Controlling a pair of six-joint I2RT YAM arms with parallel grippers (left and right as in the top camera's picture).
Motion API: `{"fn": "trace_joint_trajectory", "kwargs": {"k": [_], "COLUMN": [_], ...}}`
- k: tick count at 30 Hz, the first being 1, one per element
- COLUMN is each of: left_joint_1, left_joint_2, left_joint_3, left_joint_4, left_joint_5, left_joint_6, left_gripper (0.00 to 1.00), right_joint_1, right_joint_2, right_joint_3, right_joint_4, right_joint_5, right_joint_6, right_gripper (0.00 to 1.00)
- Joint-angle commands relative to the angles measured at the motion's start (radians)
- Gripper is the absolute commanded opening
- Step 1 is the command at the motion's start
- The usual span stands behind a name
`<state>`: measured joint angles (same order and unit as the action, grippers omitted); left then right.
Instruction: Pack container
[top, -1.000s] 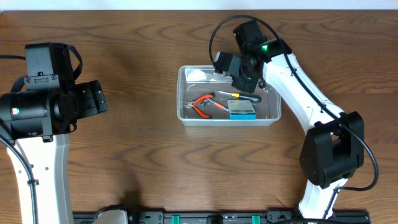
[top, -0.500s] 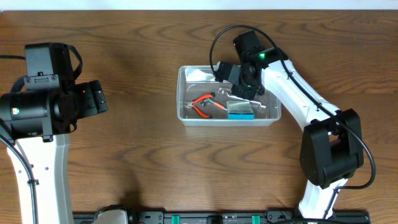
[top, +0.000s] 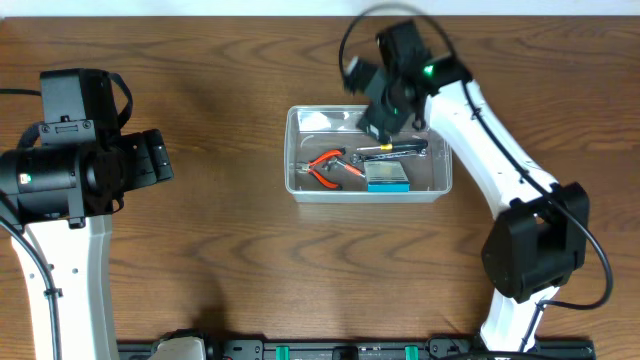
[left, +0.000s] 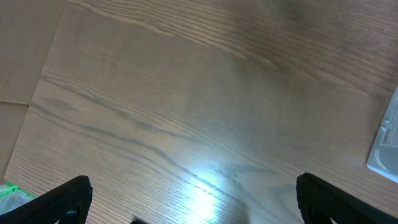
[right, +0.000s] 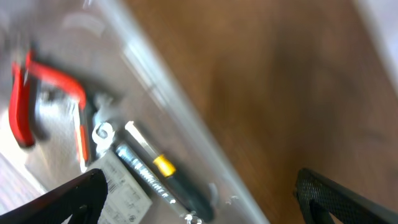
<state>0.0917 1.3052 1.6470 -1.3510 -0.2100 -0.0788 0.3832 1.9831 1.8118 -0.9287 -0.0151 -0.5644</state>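
Note:
The container (top: 296, 186) is a clear tub at the table's middle. In it lie red-handled pliers (top: 327, 165), a black screwdriver with a yellow band (top: 395, 150) and a blue-and-white box (top: 387, 177). My right gripper (top: 380, 116) hangs over the tub's far wall. In the right wrist view the gripper (right: 199, 208) stands wide open with nothing between its fingers; below it I see the screwdriver (right: 168, 171), the pliers (right: 43, 93), the box (right: 121, 186) and the container wall (right: 168, 99). My left gripper (left: 193, 208) is open over bare wood, far left (top: 152, 165).
A white glare (top: 318, 122) lies in the tub's far left corner. A small wrench ring (right: 101, 132) sits beside the screwdriver. A pale plastic edge (left: 387, 140) shows at the right of the left wrist view. The arms' bases stand at the near edge.
My right gripper has gone from shut to wide open and lifted back toward the tub's far wall. The screwdriver now lies free in the tub. The left arm has not moved.

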Motion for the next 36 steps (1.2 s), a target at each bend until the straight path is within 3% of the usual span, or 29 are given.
{"fn": "trace_joint_trajectory", "kwargs": {"k": [1, 7, 15, 21, 29, 36], "left_joint_1": [0.005, 0.005, 0.005, 0.005, 0.005, 0.005], "left_joint_2": [0.001, 0.001, 0.001, 0.002, 0.002, 0.002], "left_joint_3": [0.005, 0.005, 0.005, 0.005, 0.005, 0.005], "left_joint_4": [-0.001, -0.001, -0.001, -0.001, -0.001, -0.001], "left_joint_5": [-0.008, -0.008, -0.008, -0.008, -0.008, -0.008], "left_joint_6": [-0.009, -0.009, -0.009, -0.009, -0.009, -0.009], "left_gripper": [0.98, 0.98, 0.98, 0.98, 0.98, 0.98], "right_joint_1": [-0.032, -0.111, -0.338, -0.414, -0.414, -0.414], "right_joint_2": [-0.048, -0.185, -0.433, -0.610, -0.990, -1.390], "right_joint_3": [0.121, 0.235, 0.234, 0.203, -0.145, -0.537], "right_joint_4": [-0.035, -0.114, -0.278, -0.417, -0.322, 0.010], "right_joint_5": [0.101, 0.200, 0.190, 0.191, 0.111, -0.138], "right_joint_6": [0.213, 0.359, 0.490, 0.534, 0.566, 0.621], "right_gripper": [0.99, 0.99, 0.99, 0.99, 0.99, 0.99]}}
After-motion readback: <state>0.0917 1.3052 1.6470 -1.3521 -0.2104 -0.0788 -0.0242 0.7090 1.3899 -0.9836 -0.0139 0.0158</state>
